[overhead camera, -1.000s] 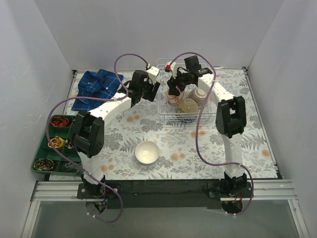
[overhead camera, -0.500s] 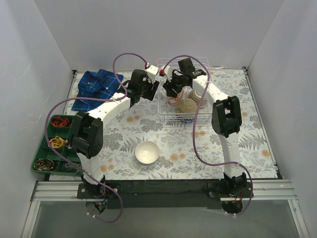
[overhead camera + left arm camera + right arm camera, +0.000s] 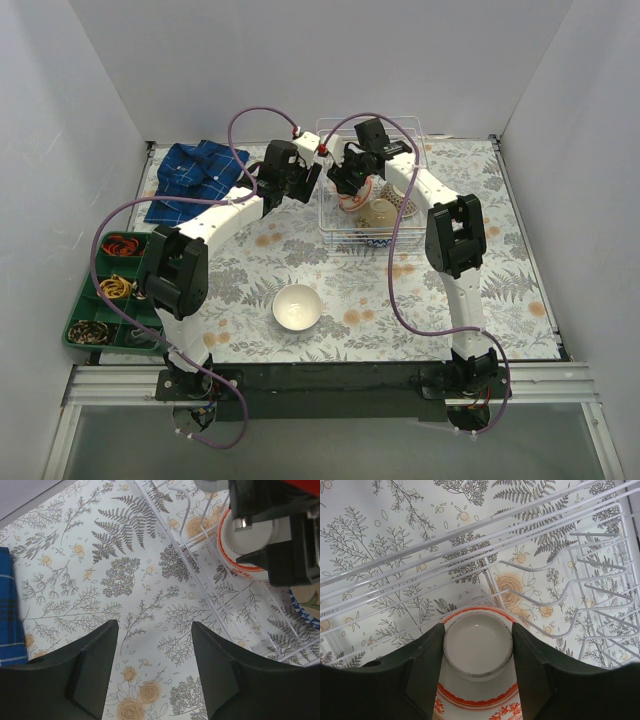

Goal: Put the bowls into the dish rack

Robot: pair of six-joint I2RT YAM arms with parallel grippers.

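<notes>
The wire dish rack stands at the back middle, with a beige bowl, a brown-patterned bowl and a blue-rimmed bowl in it. My right gripper is inside the rack, shut on the foot ring of a red-patterned bowl held bottom-up; in its wrist view the fingers touch both sides of the foot. That bowl shows in the left wrist view. My left gripper is open and empty over the table, just left of the rack. A white bowl sits on the table in front.
A folded blue plaid shirt lies at the back left. A green compartment tray with small items is at the left edge. White walls enclose the table on three sides. Purple cables arch over both arms.
My right gripper has shifted a little left inside the rack with the red-patterned bowl. The left arm has barely moved.
</notes>
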